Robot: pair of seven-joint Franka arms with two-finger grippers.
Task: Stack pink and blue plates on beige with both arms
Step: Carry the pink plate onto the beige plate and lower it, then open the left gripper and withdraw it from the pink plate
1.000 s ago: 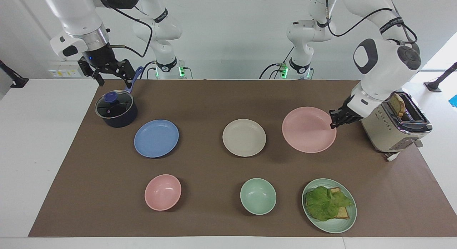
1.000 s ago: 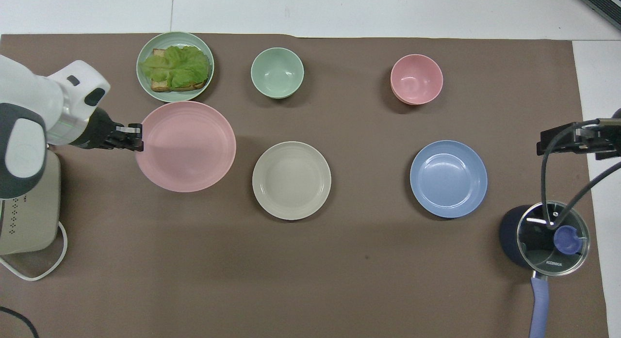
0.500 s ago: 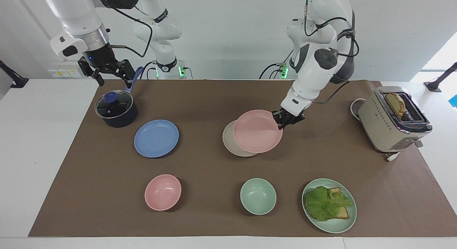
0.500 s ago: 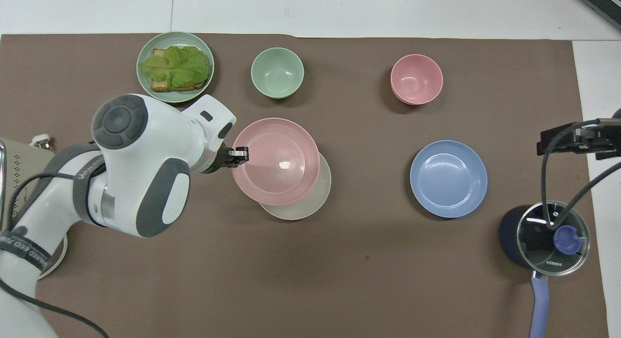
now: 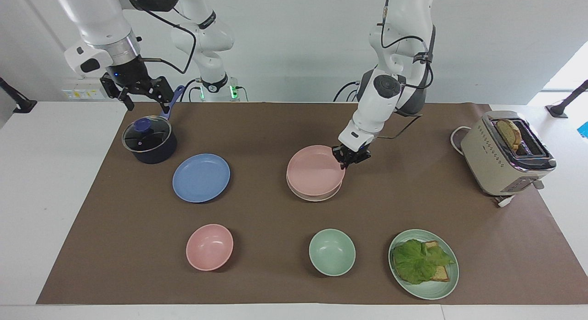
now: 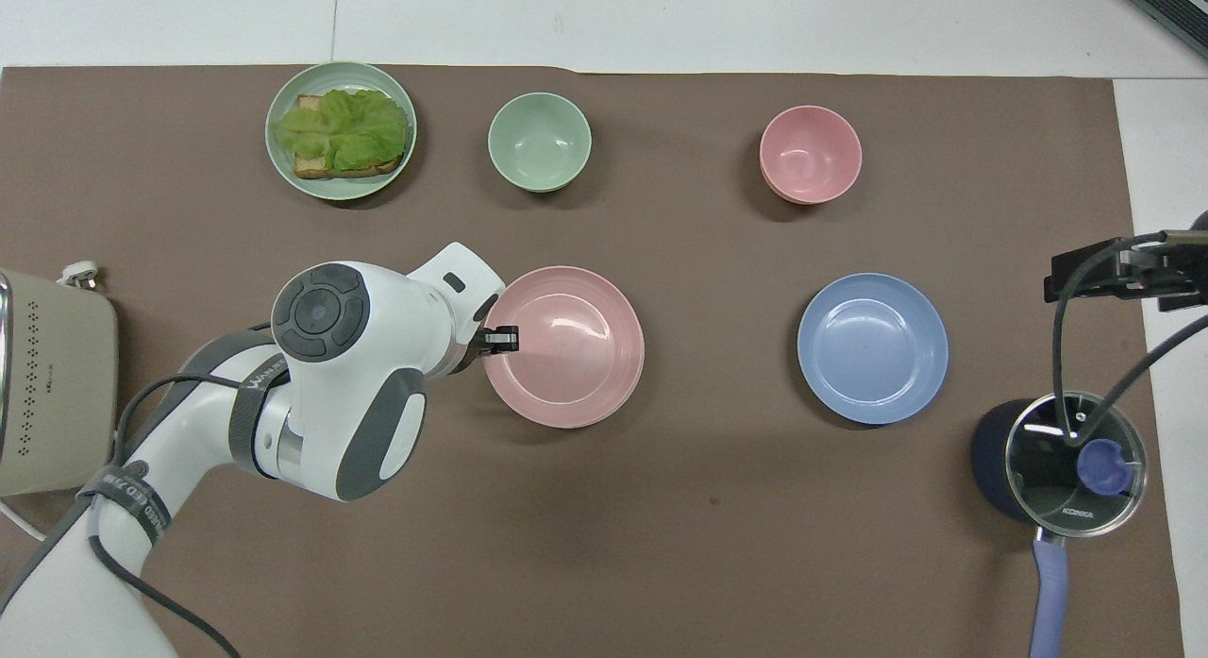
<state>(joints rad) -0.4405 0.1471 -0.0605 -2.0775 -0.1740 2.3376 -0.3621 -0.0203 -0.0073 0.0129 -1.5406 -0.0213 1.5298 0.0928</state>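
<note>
The pink plate (image 5: pixel 314 171) (image 6: pixel 566 346) sits squarely over the beige plate (image 5: pixel 312 198), of which only a thin rim shows in the facing view. My left gripper (image 5: pixel 345 158) (image 6: pixel 500 340) is shut on the pink plate's rim, on the side toward the left arm's end of the table. Whether the pink plate rests fully on the beige one I cannot tell. The blue plate (image 5: pixel 201 177) (image 6: pixel 873 348) lies flat on the brown mat beside them, toward the right arm's end. My right gripper (image 5: pixel 147 102) (image 6: pixel 1114 276) waits open, up over the pot.
A dark pot with a glass lid (image 5: pixel 149 141) stands at the right arm's end. Farther from the robots are a pink bowl (image 5: pixel 209 246), a green bowl (image 5: pixel 331 252) and a green plate (image 5: pixel 448 288) with lettuce and toast. A toaster (image 5: pixel 505 154) stands at the left arm's end.
My left gripper carried the pink plate from beside the toaster across to the beige plate and brought it down centred over it. The right arm has not moved.
</note>
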